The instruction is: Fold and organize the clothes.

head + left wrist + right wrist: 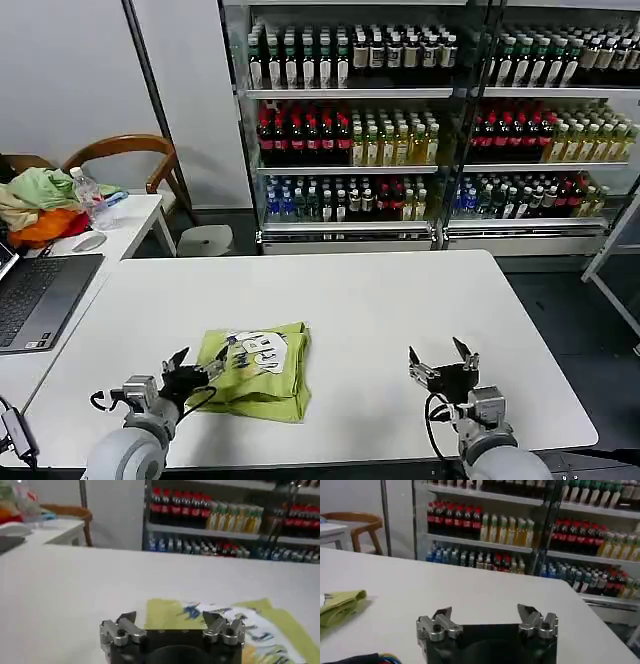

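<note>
Nearest the head camera, both arms sit low at the near edge of the white table [380, 300]. The left gripper [197, 367] hangs at the near left corner of the T-shirt [260, 370], its fingers spread and holding nothing; the right gripper [443, 360] waits well apart to the right, also spread and empty. The lime shirt lies as a compact folded block with its printed side up, near the table's front, so the folding looks largely done; what may remain is a last tidy or placing. A heap of garments [38, 205] rests on the side table, beside a laptop [35, 300].

From the left wrist, the left gripper [172, 625] shows its jaws wide apart just short of the T-shirt [170, 614], with bare table around it.

From the right wrist, the right gripper [487, 621] stands open over bare table, and the T-shirt [340, 605] edge shows its stacked layers, which the head view also reveals.
</note>
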`<action>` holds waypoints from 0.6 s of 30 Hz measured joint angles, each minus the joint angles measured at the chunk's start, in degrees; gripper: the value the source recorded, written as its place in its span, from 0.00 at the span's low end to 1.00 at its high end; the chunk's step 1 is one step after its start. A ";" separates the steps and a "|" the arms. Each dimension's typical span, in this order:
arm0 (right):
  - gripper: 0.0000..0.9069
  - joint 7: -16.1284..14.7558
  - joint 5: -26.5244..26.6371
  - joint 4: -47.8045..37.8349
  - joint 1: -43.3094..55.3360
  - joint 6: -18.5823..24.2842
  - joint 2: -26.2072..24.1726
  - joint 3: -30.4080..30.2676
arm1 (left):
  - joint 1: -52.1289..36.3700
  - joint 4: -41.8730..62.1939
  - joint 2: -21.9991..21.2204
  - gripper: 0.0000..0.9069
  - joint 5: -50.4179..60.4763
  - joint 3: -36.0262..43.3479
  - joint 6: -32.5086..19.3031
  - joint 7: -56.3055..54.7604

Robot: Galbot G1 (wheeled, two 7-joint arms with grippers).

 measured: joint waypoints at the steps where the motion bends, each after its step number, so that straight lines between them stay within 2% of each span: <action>1: 1.00 0.00 0.05 -0.01 0.09 0.00 -0.02 0.00 | 0.00 0.33 -0.06 1.00 -0.03 -0.09 0.06 0.03; 5: 1.00 0.02 0.47 0.11 0.55 -0.09 -0.30 -0.01 | 0.51 1.35 -0.07 1.00 -0.12 -0.13 0.09 0.44; 6: 1.00 0.06 0.56 0.13 0.70 -0.14 -0.45 0.00 | 0.55 1.62 -0.15 0.50 -0.12 -0.19 0.09 0.45; 7: 1.00 0.06 0.61 0.14 0.79 -0.14 -0.55 0.03 | 0.52 1.99 -0.25 0.04 -0.12 -0.34 0.08 0.44; 18: 1.00 0.03 0.73 0.01 0.88 -0.15 -0.57 0.36 | 0.66 3.58 -0.90 0.06 -0.99 -0.16 -0.91 0.65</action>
